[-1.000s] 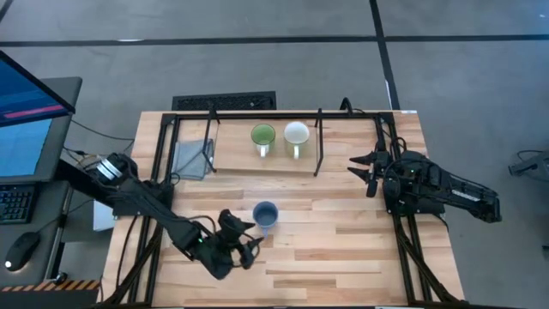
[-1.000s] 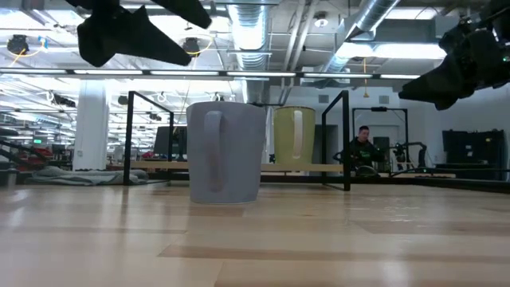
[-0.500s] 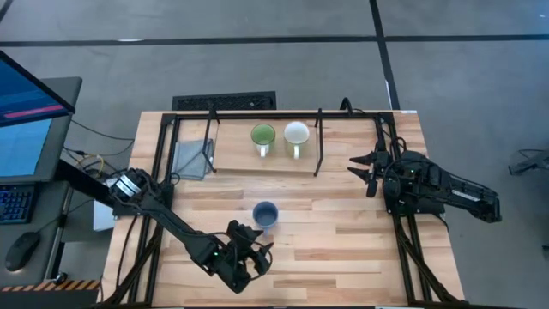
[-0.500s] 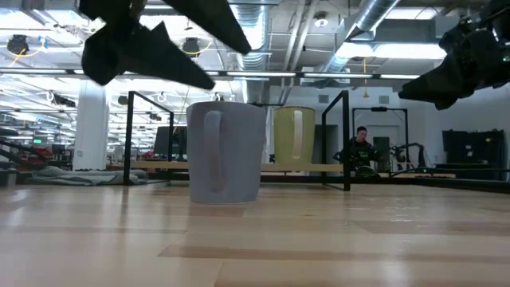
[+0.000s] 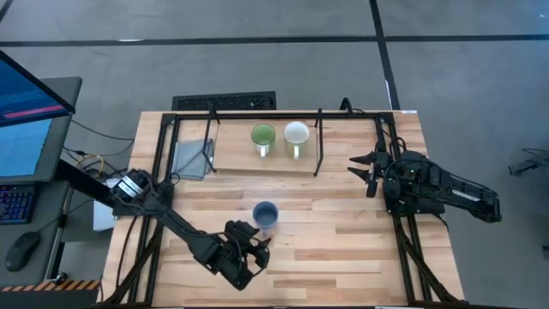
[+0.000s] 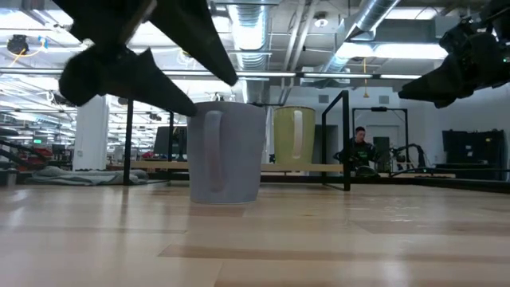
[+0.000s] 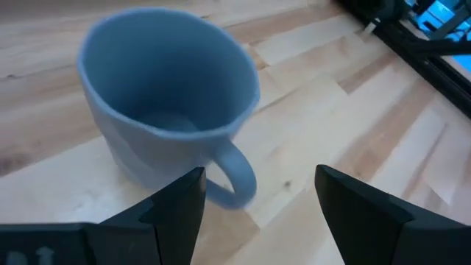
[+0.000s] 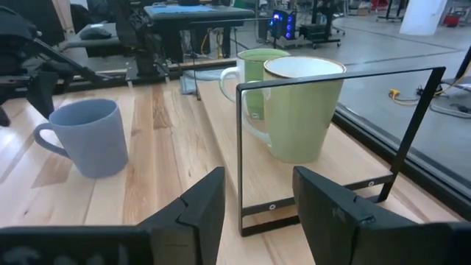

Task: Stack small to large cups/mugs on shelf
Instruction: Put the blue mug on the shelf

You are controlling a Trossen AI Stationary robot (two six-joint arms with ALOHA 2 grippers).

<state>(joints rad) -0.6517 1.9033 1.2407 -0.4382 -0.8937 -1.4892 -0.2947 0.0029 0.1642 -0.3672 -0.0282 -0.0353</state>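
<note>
Nearby, open left end effector [image 7: 257,199] faces smooth, rounded blue-grey mug [image 7: 165,118].

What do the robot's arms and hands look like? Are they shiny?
Both arms are dark, nearly black, built from jointed links. The left arm has a silvery ring near its base. Each ends in a two-fingered hand: the left hand and right hand have flat, pointed dark fingers. They look matte, not shiny.

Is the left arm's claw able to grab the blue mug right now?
Probably yes. The left gripper is open, just in front of the blue mug standing on the table, and nothing lies between them. Its handle faces the fingers.
</note>
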